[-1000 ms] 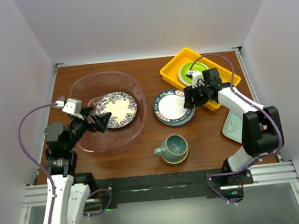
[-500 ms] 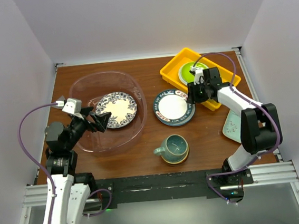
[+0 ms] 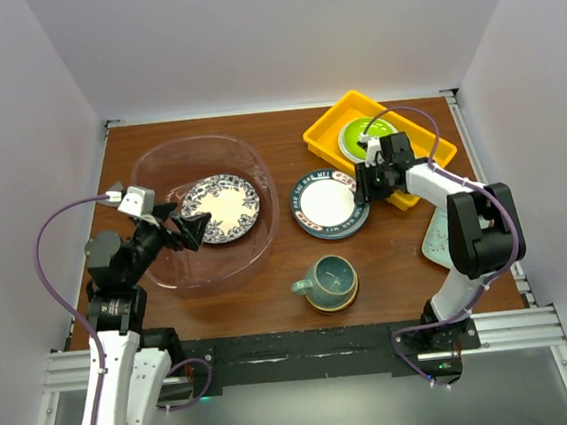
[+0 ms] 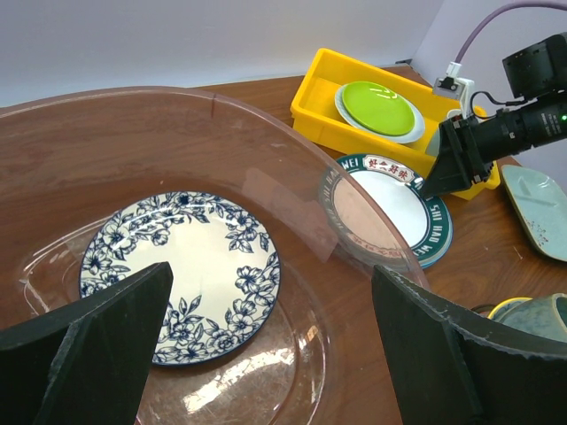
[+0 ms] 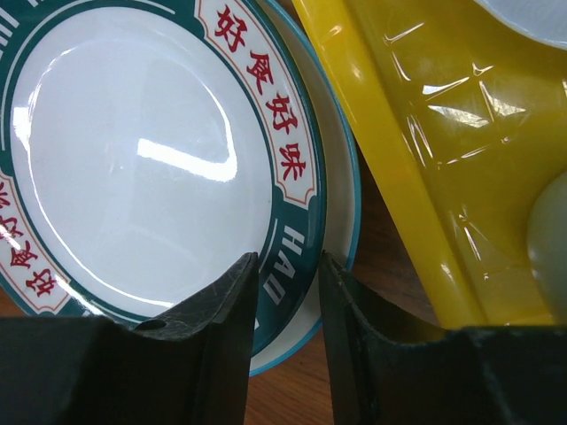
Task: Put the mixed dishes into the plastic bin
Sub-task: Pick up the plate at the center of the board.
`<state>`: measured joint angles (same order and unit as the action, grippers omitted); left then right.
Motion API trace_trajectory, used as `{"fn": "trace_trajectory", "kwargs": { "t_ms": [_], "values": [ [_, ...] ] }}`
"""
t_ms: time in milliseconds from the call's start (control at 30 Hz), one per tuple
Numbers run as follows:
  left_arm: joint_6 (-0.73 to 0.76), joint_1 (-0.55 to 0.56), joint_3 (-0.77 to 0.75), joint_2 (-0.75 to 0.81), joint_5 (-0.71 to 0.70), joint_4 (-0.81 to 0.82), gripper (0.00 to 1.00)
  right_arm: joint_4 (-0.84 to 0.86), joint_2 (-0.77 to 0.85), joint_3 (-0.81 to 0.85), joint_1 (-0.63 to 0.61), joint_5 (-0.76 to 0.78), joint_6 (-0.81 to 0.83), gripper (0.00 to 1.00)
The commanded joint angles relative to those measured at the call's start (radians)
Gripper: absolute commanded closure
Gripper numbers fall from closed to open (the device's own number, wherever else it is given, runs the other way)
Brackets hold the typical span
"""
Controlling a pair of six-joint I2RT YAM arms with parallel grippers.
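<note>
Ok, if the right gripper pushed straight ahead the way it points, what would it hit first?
The rim of the round teal-rimmed plate with red lettering, which sits between the right gripper fingers, just beside the yellow plastic tray. Depth is unclear; it may already be touching.

teal mug (image 4: 542,317) half off-frame

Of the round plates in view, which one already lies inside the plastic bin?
The blue floral plate, flat inside the plastic bin. The teal-rimmed lettered plate lies on the table, the lime-green plate in the yellow tray.
</note>
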<state>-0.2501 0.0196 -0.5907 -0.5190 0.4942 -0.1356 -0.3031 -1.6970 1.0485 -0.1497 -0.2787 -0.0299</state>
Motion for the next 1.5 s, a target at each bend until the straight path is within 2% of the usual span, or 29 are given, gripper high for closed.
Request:
{"fn": "trace_trajectory", "kwargs": {
  "t_ms": [0, 233, 367, 433, 667, 1033, 1233, 1467],
  "values": [
    [0.003, -0.007, 0.005, -0.001, -0.006, 0.037, 0.0, 0.029, -0.021, 0.007, 0.004, -0.022, -0.019, 0.65],
    [0.005, -0.007, 0.005, 0.0, -0.009, 0.036, 0.0, 0.03, -0.059, 0.021, 0.002, -0.062, -0.042, 0.76],
    [0.006, -0.007, 0.003, 0.001, -0.008, 0.036, 0.0, 0.029, -0.07, 0.038, 0.019, -0.106, -0.057, 0.97],
    [0.006, -0.007, 0.005, 0.001, -0.008, 0.034, 0.0, 0.032, -0.066, 0.044, 0.032, -0.134, -0.061, 1.0],
    [0.006, -0.007, 0.002, -0.004, 0.009, 0.037, 0.0, 0.058, 0.017, 0.044, 0.134, -0.38, -0.094, 1.0],
    [-0.008, -0.007, 0.002, -0.018, 0.056, 0.05, 0.0, 0.116, 0.215, 0.007, 0.248, -0.546, -0.145, 1.0],
    [-0.084, -0.007, -0.017, -0.044, 0.11, 0.064, 0.0, 0.145, 0.304, -0.025, 0.303, -0.597, -0.179, 1.0],
    [-0.259, -0.006, -0.077, -0.061, 0.181, 0.082, 0.0, 0.202, 0.418, -0.067, 0.372, -0.683, -0.255, 1.0]
  ]
}}
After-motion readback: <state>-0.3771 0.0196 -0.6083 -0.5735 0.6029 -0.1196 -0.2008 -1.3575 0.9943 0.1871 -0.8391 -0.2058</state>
